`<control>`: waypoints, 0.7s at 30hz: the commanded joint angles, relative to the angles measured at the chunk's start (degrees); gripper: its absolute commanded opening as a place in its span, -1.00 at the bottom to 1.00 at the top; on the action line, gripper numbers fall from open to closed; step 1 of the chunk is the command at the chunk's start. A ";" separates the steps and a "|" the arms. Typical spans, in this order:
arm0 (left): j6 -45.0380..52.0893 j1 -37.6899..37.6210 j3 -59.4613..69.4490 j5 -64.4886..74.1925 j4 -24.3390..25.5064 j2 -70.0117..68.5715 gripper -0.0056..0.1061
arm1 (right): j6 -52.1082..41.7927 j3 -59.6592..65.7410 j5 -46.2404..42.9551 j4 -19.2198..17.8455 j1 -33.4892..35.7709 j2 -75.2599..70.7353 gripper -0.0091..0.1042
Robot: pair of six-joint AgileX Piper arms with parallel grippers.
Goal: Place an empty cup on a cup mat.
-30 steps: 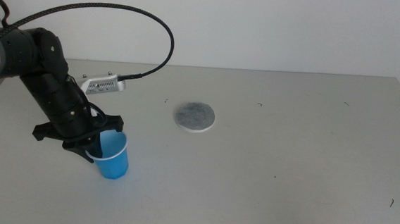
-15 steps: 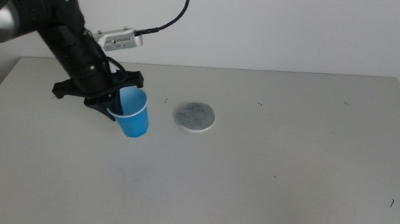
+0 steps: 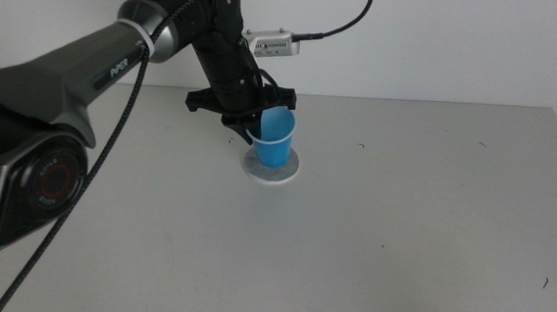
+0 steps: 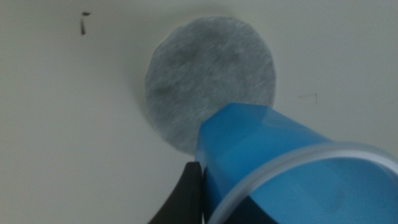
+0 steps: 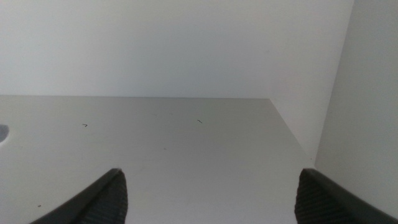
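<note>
While clamped on the cup's rim, left gripper (image 3: pixel 258 125) upper centre of the frame, blue cup (image 3: pixel 275 140) upright just right of it, over the grey cup mat (image 3: pixel 287 172), contact unclear, right gripper (image 5: pixel 208 193) jaws apart, outside the middle view.

The left gripper (image 3: pixel 257 125) now reaches far across the table, having carried the cup (image 3: pixel 275 139) up from the near-left area, where it stood a second ago, to directly over the cup mat (image 3: pixel 270 169). The cup, half a second ago beside the mat, now hangs above it, tilted.
</note>
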 commanded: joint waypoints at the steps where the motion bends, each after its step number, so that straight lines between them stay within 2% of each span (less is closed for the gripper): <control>1: -1.46 -0.77 -6.17 0.08 -0.53 -1.16 -0.90 | -0.49 -0.66 -4.47 -0.52 0.11 -1.10 0.82; 7: -2.06 -0.77 -10.83 -0.51 -0.45 3.08 -0.90 | -0.49 -0.66 -4.47 -0.52 0.11 -1.10 0.82; 16: -2.49 -0.72 -10.83 0.01 2.97 3.68 -0.90 | -0.49 -0.66 -4.47 -0.52 0.11 -1.10 0.82; 19: -2.32 -0.72 -10.83 0.32 3.23 3.68 -0.83 | -0.49 -0.66 -4.47 -0.52 0.11 -1.10 0.82; 21: -1.74 -0.72 -10.83 0.67 3.23 3.68 -0.67 | -0.49 -0.66 -4.47 -0.52 0.11 -1.10 0.82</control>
